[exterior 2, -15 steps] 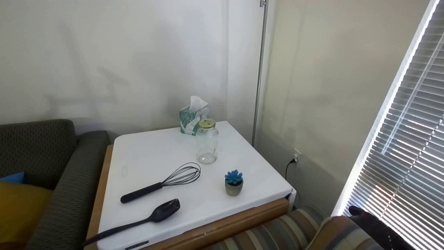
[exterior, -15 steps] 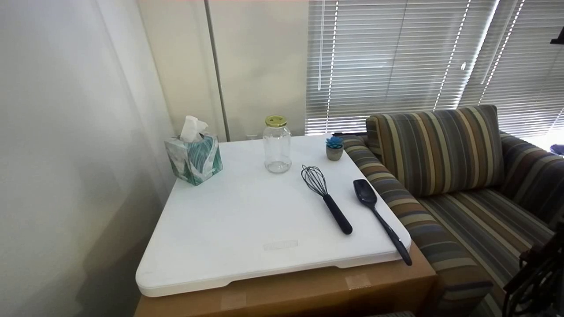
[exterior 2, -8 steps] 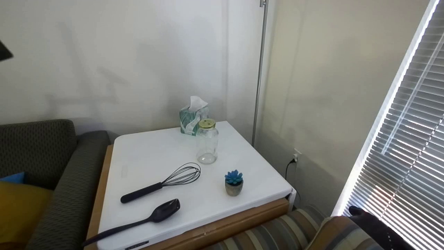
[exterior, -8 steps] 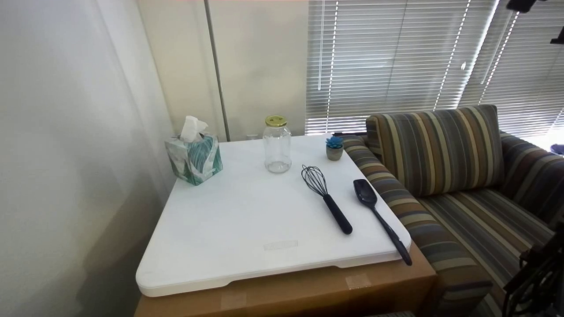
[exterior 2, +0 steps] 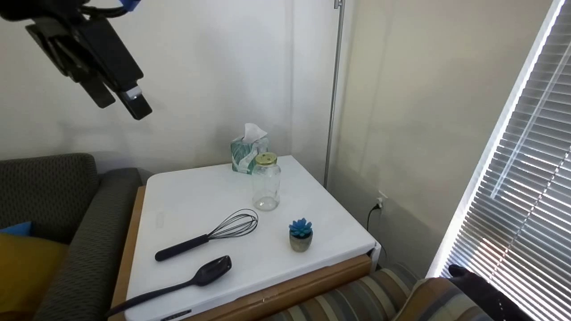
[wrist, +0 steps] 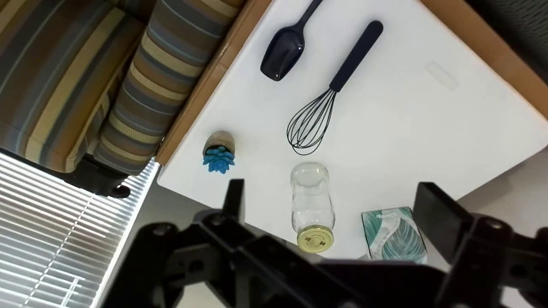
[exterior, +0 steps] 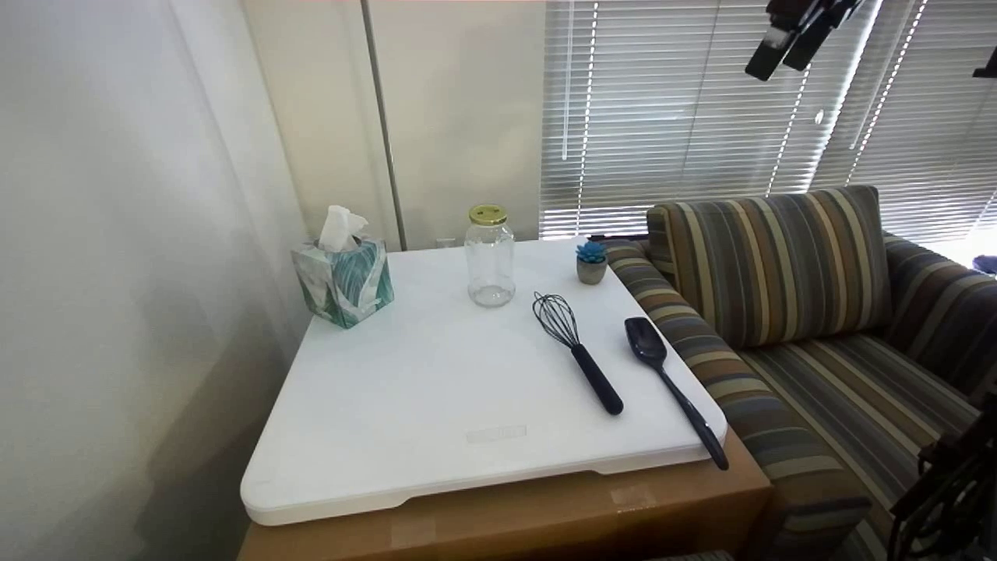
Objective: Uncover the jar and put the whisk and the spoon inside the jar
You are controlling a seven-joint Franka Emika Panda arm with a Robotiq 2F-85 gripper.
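A round-lidded glass jar [wrist: 312,207], wire balloon whisk [wrist: 339,82] and glossy spoon [wrist: 284,49] share a tabletop [wrist: 406,111] (the empty gripper [wrist: 333,194] gapes wide).

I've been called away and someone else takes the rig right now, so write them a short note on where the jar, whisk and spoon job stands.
Fingers: open, holding nothing, up in the air.
Jar: upright on the table, lid on.
Whisk: lying on the table, wire end nearer the jar than its handle.
Spoon: lying beside the whisk, apart from it, handle end out past the table's edge.
Done: no step yet; nothing is in the jar.
Left: take the lid off, then put the whisk and the spoon inside.
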